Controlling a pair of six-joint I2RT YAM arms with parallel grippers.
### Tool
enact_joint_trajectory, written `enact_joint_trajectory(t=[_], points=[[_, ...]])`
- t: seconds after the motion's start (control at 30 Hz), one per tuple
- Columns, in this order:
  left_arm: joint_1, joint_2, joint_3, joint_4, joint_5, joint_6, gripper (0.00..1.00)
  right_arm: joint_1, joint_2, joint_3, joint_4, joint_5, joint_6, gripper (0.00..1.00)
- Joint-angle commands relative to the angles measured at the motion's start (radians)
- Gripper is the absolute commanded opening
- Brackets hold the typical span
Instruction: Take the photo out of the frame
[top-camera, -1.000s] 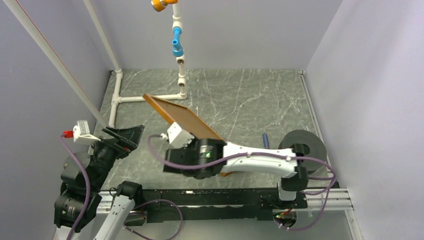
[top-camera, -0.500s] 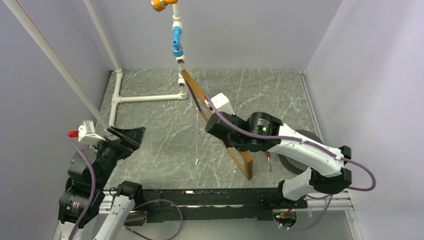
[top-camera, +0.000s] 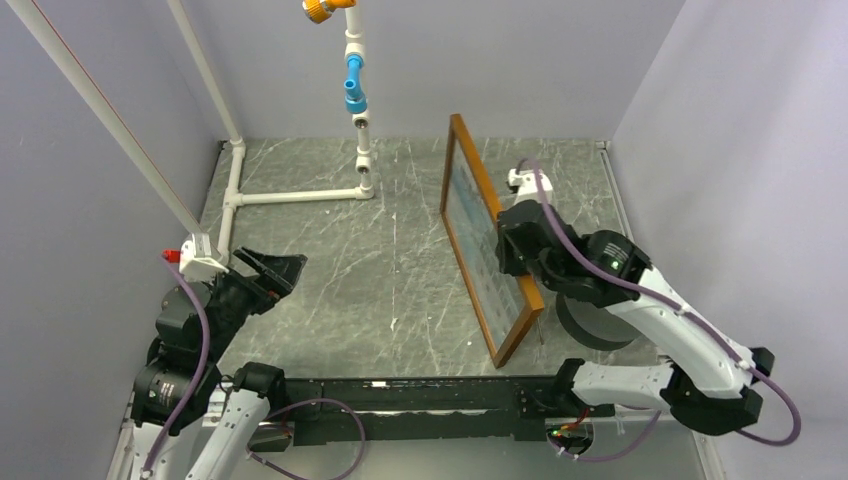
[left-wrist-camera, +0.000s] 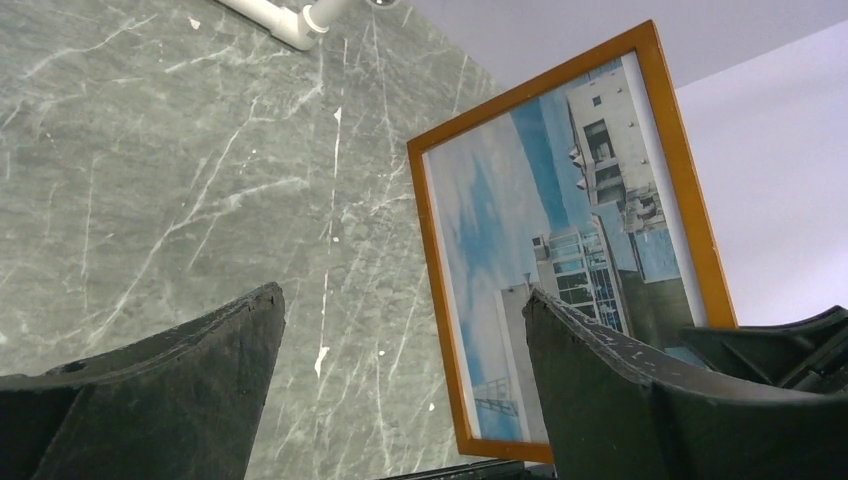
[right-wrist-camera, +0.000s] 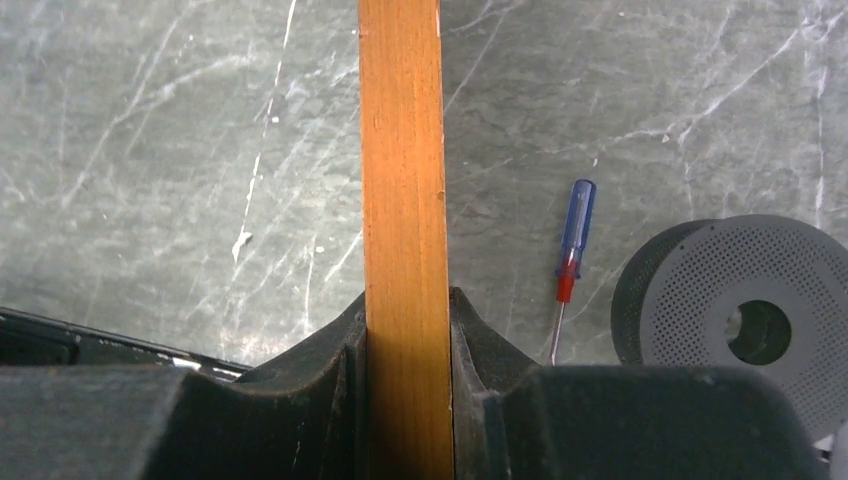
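Observation:
The reddish-brown frame stands upright on edge in the air at centre right, its glazed front facing left. The photo of a white building against blue sky sits inside it and shows clearly in the left wrist view, bordered by the frame. My right gripper is shut on the frame's right-hand rail; in the right wrist view the rail runs between the two fingers. My left gripper is open and empty at the left, well apart from the frame.
A white pipe structure with blue and orange fittings stands at the back left. A blue-and-red screwdriver and a dark perforated disc lie on the marble table under the right arm. Walls close in on three sides.
My right arm has swung the frame from the table's left-centre to the right and turned it, so the photo side now faces left. My left gripper has shifted slightly right.

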Motion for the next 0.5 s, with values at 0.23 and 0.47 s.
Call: enact_joint_trajectory(t=[0.23,0.47], points=[[-0.001,0.007,-0.004,0.049,0.048,-0.005,0.92,-0.392,-0.091,-0.247,0.303,-0.253,-0.05,0.0],[-0.001,0.006,-0.018,0.047,0.06,0.0,0.92,-0.609,-0.076,-0.342,0.466,-0.468,-0.078,0.0]])
